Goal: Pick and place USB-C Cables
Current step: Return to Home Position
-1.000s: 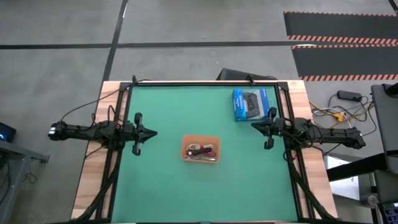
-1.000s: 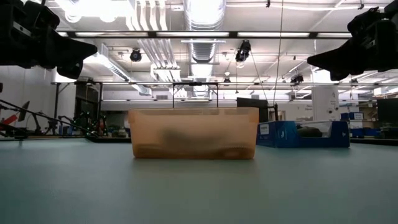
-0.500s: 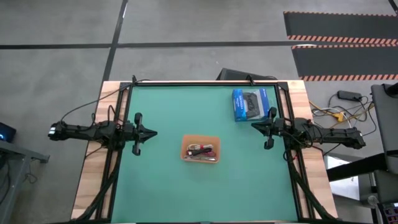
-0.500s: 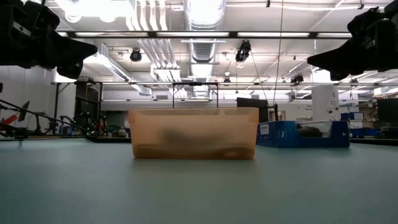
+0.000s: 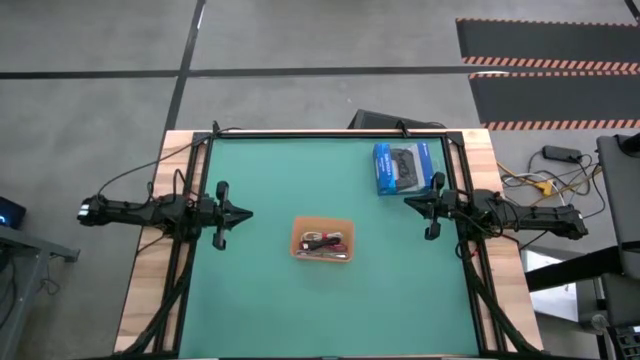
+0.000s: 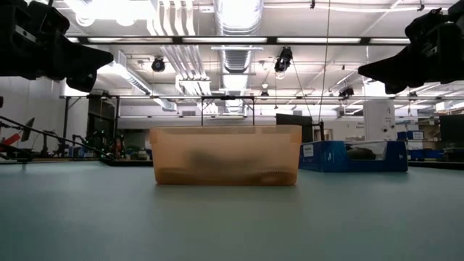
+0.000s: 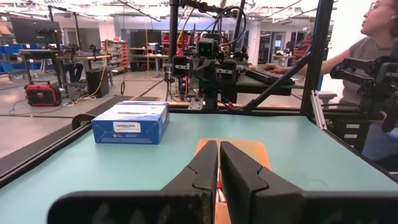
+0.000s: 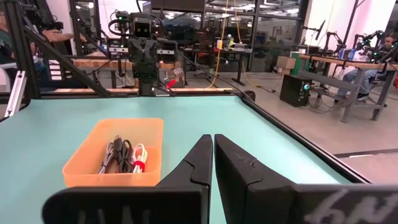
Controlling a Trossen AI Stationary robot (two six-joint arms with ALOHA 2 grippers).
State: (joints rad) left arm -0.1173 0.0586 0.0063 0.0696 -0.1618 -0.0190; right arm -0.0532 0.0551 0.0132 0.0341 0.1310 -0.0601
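Note:
The orange tray sits near the table's middle, resting flat on the green mat. Cable bundles lie inside it; in the right wrist view I make out black, white and grey ones. The low view shows the tray as a translucent box with blurred shapes inside. My left gripper hovers shut at the table's left side, above the mat, pointing toward the tray. My right gripper hovers shut at the right side, pointing toward the tray. Both are clear of the tray.
A blue box picturing a black controller lies on the mat's far right part, near my right gripper. Black frame rails run along the table's edges. A person sits beyond the table in the left wrist view. Open mat surrounds the tray.

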